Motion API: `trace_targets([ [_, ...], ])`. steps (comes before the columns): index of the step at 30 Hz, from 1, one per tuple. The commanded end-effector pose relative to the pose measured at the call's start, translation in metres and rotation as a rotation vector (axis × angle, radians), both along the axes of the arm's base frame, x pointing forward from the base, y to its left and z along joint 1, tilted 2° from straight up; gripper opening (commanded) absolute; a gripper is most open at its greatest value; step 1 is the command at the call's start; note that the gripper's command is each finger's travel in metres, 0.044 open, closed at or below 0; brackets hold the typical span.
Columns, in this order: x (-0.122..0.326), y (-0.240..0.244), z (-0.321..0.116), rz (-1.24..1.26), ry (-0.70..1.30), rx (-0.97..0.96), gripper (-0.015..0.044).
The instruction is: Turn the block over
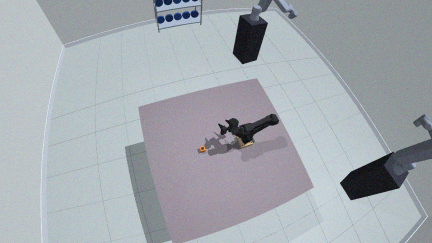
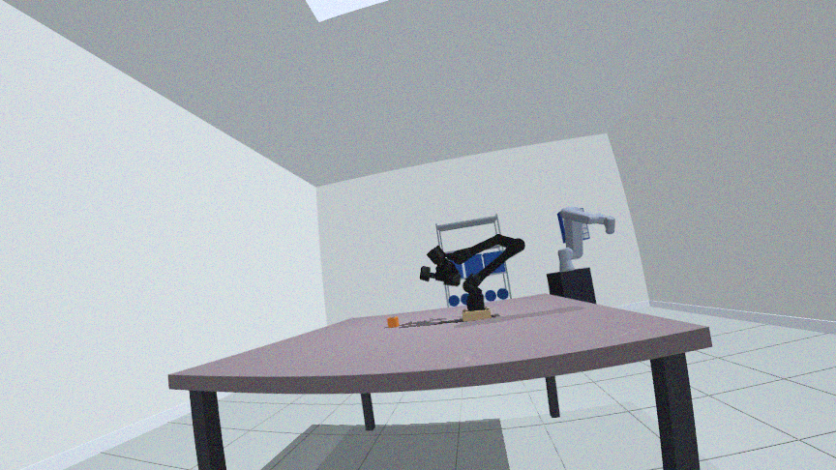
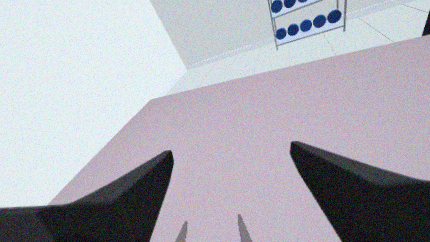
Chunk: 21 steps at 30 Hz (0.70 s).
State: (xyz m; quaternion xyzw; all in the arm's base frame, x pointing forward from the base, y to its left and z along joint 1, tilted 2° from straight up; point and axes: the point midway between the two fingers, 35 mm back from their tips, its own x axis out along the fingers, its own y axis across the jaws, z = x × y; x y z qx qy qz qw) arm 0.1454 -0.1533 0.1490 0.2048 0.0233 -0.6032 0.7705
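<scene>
A small orange block [image 1: 202,149] [image 2: 393,322] rests on the pinkish table [image 1: 193,193] [image 2: 408,356] [image 3: 230,110]. A dark square mark shows on its top face in the top view, so the marked side faces up. My gripper [image 1: 222,122] [image 3: 230,151] is open and empty, its black fingers wide apart. It is raised above the table, between the block and the arm's base, and does not touch the block. The block is not visible in the wrist view.
The black arm stands on a tan base [image 1: 246,145] [image 2: 476,315]. Shadows of the arm and fingers fall on the table beside the block. A shelf rack with blue round items stands beyond the table, and grey arms on black pedestals [image 1: 250,39] stand on the floor.
</scene>
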Motion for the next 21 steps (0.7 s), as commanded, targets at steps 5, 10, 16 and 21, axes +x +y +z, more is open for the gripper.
trace_targets([
  [5,0.028,0.004,0.011,0.124,0.205,0.061,0.0440],
  [10,0.071,0.011,0.018,0.311,0.478,0.162,0.0440],
  [16,0.120,0.021,0.013,0.552,0.763,0.304,0.0440],
  [21,0.158,0.032,-0.001,0.764,0.954,0.438,0.0440],
])
